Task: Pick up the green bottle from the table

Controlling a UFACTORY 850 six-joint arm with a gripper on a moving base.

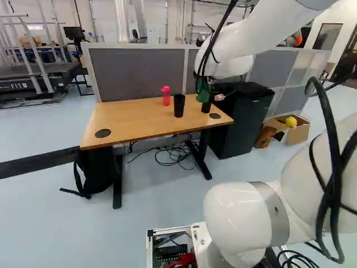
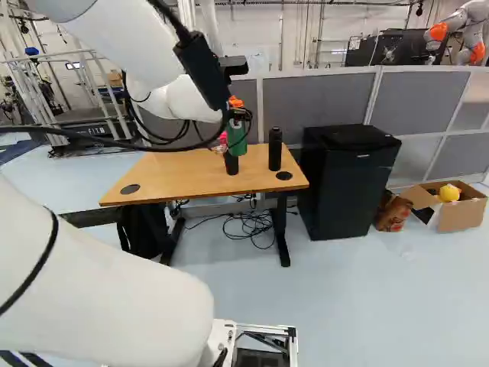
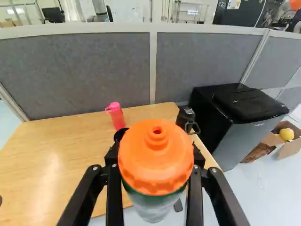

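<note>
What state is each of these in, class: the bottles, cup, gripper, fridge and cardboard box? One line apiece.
Green bottle: gripped, capped, upright, held above the table
Gripper: shut on the green bottle
Pink bottle: capped, upright on the table
Black bottle: capped, upright on the table
Black cup: upright on the table
Fridge: door shut
Cardboard box: open

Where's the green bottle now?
Green bottle is gripped in the hand; in the right base view, just above the black cup, left of the black bottle.
</note>
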